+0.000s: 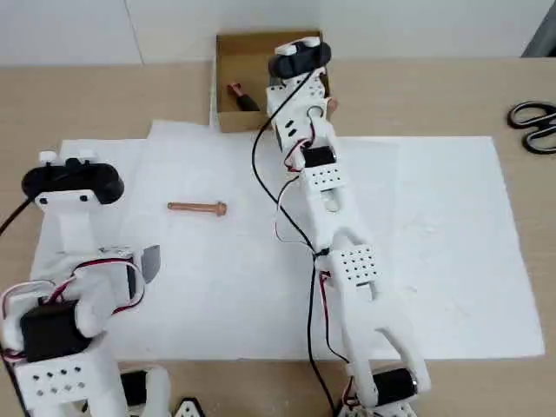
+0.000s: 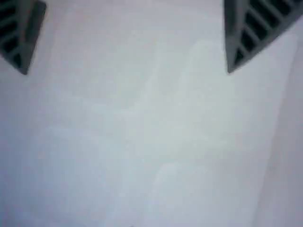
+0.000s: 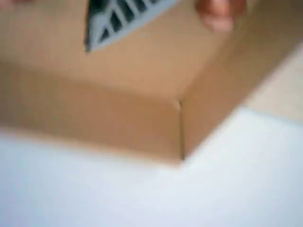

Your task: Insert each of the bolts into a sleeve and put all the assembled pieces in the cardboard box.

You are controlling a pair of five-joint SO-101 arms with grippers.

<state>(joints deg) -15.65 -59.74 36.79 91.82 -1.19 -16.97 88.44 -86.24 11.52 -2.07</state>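
Note:
A bare copper bolt (image 1: 198,208) lies on the white sheet (image 1: 417,243), left of centre. At the table's far edge stands the cardboard box (image 1: 228,52); one copper bolt in a dark sleeve (image 1: 241,97) rests inside it. My right gripper (image 1: 304,87) hangs over the box's right half. In the right wrist view a copper-coloured piece (image 3: 220,12) shows above the box floor (image 3: 142,66); whether it is held is unclear. My left gripper (image 2: 128,42) is open over bare sheet at the near left (image 1: 143,265), well short of the loose bolt.
Black-handled scissors (image 1: 534,126) lie on the wooden table at the far right, off the sheet. The right arm stretches across the sheet's middle towards the box. Open sheet lies to either side of it.

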